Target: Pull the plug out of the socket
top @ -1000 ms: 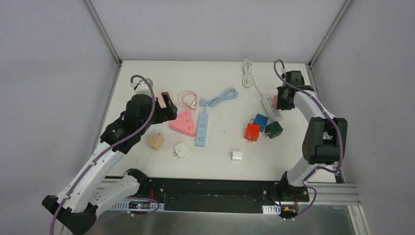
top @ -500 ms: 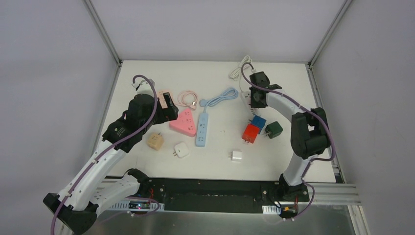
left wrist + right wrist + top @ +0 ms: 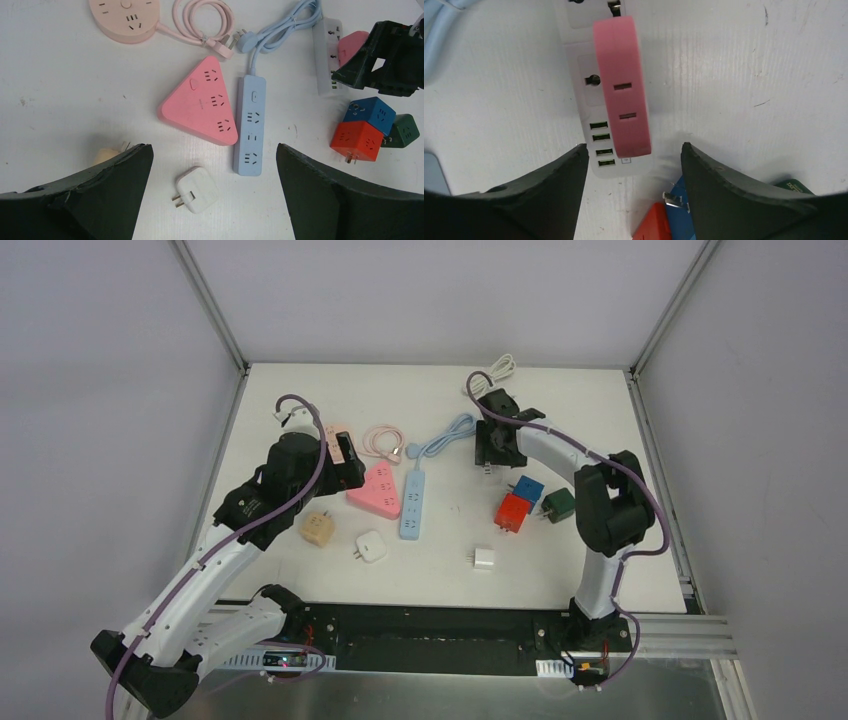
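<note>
Right claw (image 3: 633,150) is hanging wide open over the pink plug (image 3: 621,85).
Nothing is pinning the white strip (image 3: 576,75), so pulling risks lifting it along.

A white table (image 3: 400,390) fills the middle of the scene, its top matte and evenly lit, with only faint soft shadows. Close up, the surface shows small dark scuffs (image 3: 22,101) and fine scratches (image 3: 762,103). Plain pale grey panels close it in: a left wall (image 3: 100,390), a far wall (image 3: 430,290) and a right wall (image 3: 760,390). Slanted aluminium posts mark the far left corner (image 3: 210,305) and the far right corner (image 3: 668,305). Along the near edge runs a black strip (image 3: 430,625), with a ribbed aluminium rail (image 3: 690,635) at its right end. Nearer still lies a brushed metal surface (image 3: 450,695).
</note>
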Robot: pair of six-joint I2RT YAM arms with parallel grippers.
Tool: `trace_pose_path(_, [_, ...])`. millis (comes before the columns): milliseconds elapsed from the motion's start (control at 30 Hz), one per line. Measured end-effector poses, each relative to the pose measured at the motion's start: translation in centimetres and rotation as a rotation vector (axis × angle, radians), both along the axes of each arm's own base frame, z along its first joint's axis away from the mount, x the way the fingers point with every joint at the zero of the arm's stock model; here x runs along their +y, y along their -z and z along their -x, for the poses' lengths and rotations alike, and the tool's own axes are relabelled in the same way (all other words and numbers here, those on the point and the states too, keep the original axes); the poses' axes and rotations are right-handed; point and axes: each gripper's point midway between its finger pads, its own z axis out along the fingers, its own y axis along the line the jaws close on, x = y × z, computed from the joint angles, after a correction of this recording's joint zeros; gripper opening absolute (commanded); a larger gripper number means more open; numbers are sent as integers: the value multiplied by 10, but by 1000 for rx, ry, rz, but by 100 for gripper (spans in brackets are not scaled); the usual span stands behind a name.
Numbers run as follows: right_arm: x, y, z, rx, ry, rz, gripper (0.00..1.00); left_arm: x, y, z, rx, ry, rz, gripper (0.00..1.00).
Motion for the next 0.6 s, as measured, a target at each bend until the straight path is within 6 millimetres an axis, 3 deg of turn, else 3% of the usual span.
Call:
trace_pose_path(133, [-3, -1, -1, 9, 1, 7, 72, 0, 0, 0, 0, 0, 0, 99])
trace_pose_path(267, [1, -17, -16, -36, -24, -3, 67, 0, 1, 0, 2, 0, -1, 99])
trace_pose_path(367, [6, -27, -31, -68, -41, -11, 58, -1, 2, -1, 8, 3, -3, 99])
trace_pose_path(500, [9, -21, -42, -63, -39, -12, 46, -5, 6, -1, 25, 17, -3, 99])
trace_pose_path(600, [7, -10, -45, -37, -20, -6, 24, -6, 12, -1, 47, 23, -11, 98])
